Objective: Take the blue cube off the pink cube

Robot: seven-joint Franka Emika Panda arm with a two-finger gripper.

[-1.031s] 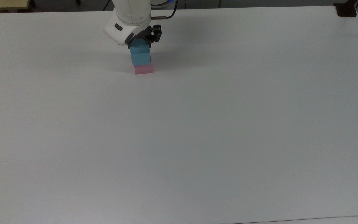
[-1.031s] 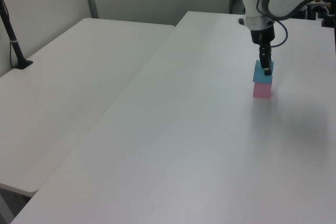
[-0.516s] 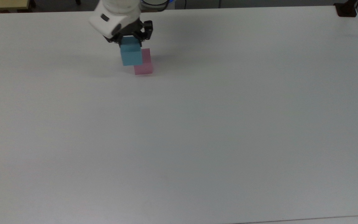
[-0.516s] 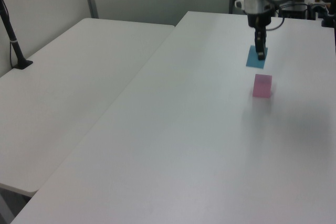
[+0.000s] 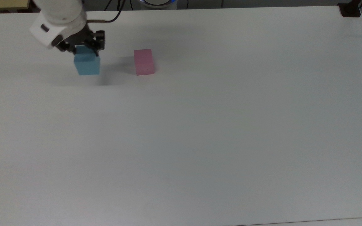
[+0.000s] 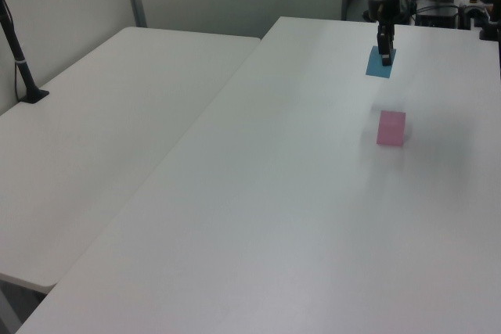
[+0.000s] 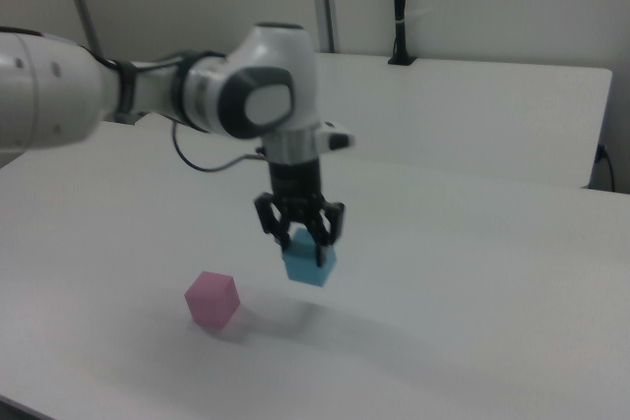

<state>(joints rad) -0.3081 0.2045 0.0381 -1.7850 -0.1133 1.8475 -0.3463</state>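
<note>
White table (image 5: 218,131), the pink cube (image 5: 144,61) on it.

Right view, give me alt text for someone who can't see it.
A white robot arm's gripper holds the blue cube just above a white table, its shadow beneath. The pink cube sits on the table apart from it, toward the right view's left.

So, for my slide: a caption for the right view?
Gripper holds the blue cube above the table, beside the pink cube.
</note>
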